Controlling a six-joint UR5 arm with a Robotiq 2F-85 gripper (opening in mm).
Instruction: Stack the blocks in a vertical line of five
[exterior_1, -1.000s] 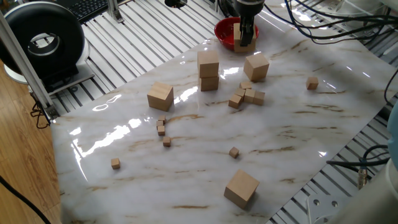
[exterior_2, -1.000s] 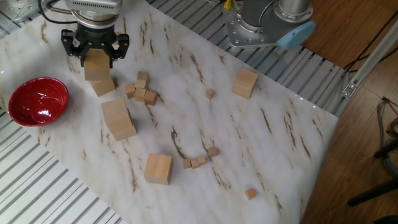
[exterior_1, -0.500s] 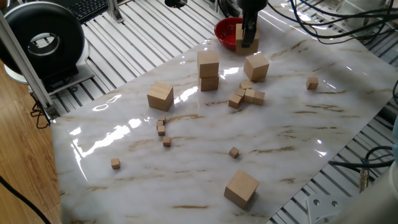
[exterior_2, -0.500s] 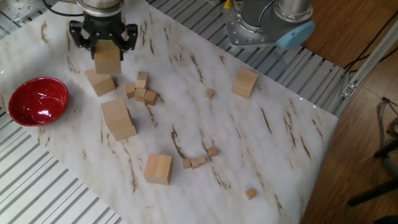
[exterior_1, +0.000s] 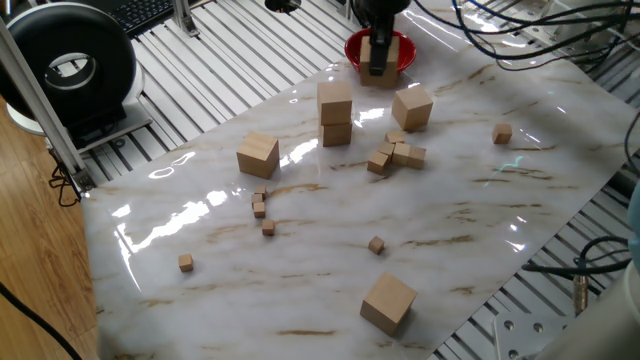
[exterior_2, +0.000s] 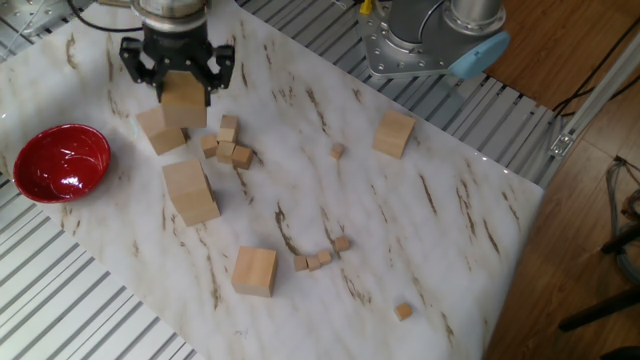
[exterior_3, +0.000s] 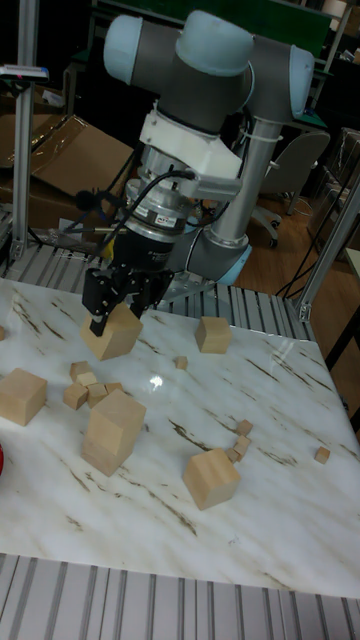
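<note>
Nearer the stack (exterior_2: 189, 192) now, gripped block (exterior_2: 184, 102)

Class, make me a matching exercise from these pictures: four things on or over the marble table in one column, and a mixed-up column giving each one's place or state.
Things:
1. gripper
2. red bowl
3. two-block stack
4. cluster of tiny cubes

Places or states:
A. at the table's edge, with nothing in it
B. shut on a large block, held above the table
C. between the stack and the lifted block
D. standing on the marble, one large block on another

Pairs: 1-B, 2-A, 3-D, 4-C
</note>
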